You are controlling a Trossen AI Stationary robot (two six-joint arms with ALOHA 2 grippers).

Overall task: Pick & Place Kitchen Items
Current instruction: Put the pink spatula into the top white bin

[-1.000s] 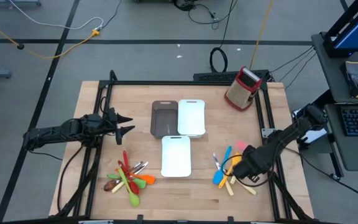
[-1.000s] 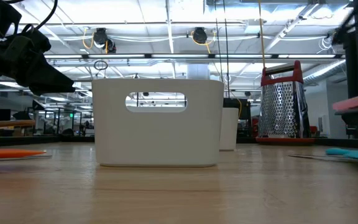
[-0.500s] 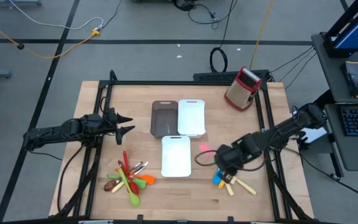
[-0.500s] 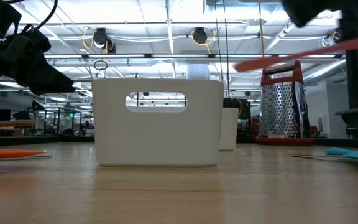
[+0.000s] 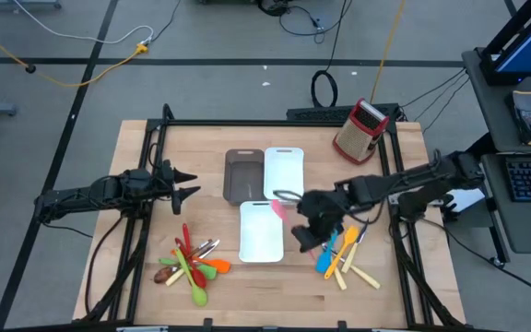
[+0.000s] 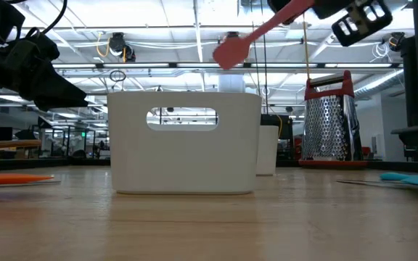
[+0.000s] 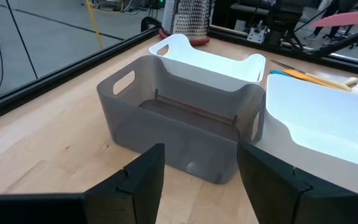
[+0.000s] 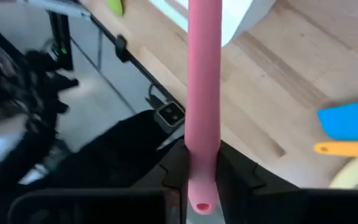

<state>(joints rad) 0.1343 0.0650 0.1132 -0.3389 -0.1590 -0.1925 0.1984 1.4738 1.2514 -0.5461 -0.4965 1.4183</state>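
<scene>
My right gripper (image 5: 304, 226) is shut on a pink spatula (image 6: 256, 32) and holds it in the air above the right edge of the near white tray (image 5: 262, 231). The spatula's head (image 5: 277, 207) reaches over that tray. My left gripper (image 5: 190, 185) is open and empty at the table's left, to the left of the dark-brown tray (image 7: 179, 118). Red, green, orange and brown utensils (image 5: 192, 263) lie in a pile at the near left. Blue, orange and cream-handled ones (image 5: 344, 258) lie at the near right. My right gripper pinches the spatula's handle near its free end (image 8: 202, 155) between its two fingers (image 8: 174, 171). The end with the hole sticks out behind the fingers. The handle runs forward along the fingers. The spatula is lifted clear, and its head (image 6: 231, 52) slants down toward the table's left.
A second white tray (image 5: 284, 173) stands beside the dark-brown tray (image 5: 243, 175) at the table's middle. A red-and-metal box grater (image 5: 361, 129) stands at the far right corner. Black frame rails run along the table's left and right sides.
My right gripper has risen from the near-right pile with the pink spatula and gone toward the table's left, to the near white tray's right edge. The spatula has been lifted clear and has tipped, head now lower than handle.
</scene>
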